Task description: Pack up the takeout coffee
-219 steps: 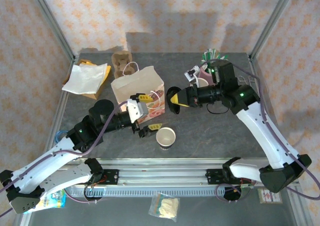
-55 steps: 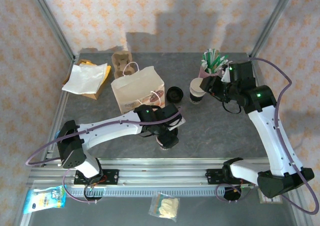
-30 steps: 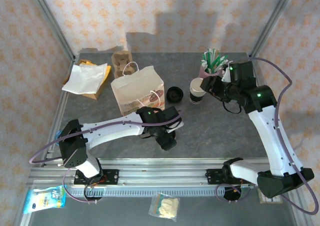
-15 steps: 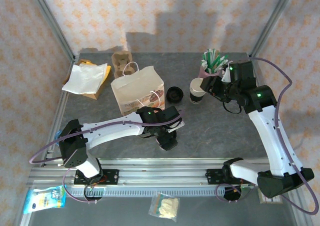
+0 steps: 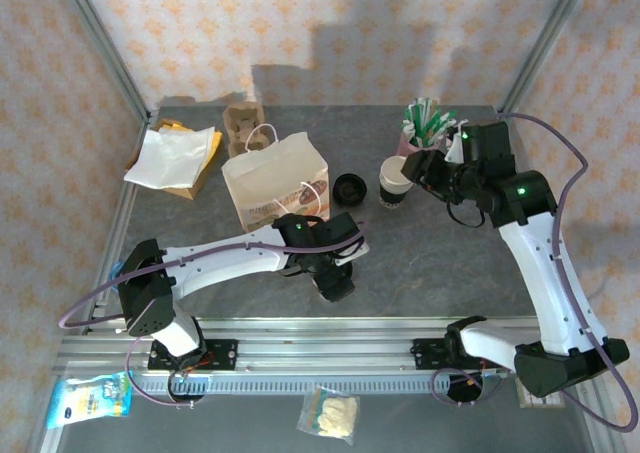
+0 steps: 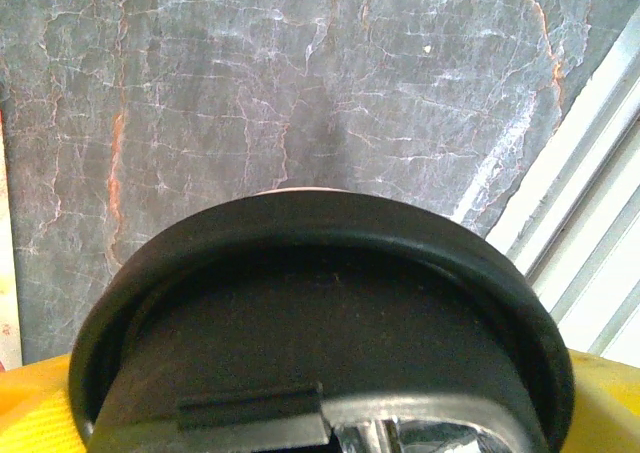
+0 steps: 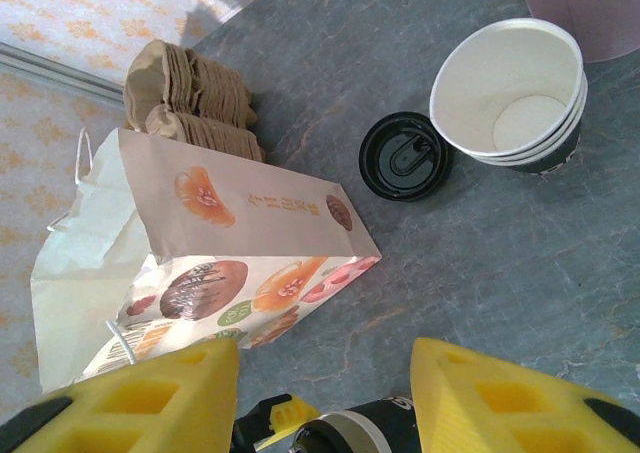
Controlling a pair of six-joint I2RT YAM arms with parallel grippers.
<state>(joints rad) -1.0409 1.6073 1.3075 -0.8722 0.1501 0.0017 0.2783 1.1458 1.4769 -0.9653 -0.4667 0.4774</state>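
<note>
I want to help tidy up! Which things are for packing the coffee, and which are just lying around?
For the job: lidded coffee cup, paper bag.
Lying about: spare cups, loose lid, straws, pulp tray, napkins.

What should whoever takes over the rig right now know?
The left gripper straddles the lidded coffee; whether it grips or has let go is unclear.
The right gripper is open and empty, beside the empty cups.
The coffee stands on the table near the front rail, nearer than the bag.
A spare lid lies between bag and cups.
Done: the coffee looks capped.
Left: put it in the bag.
</note>
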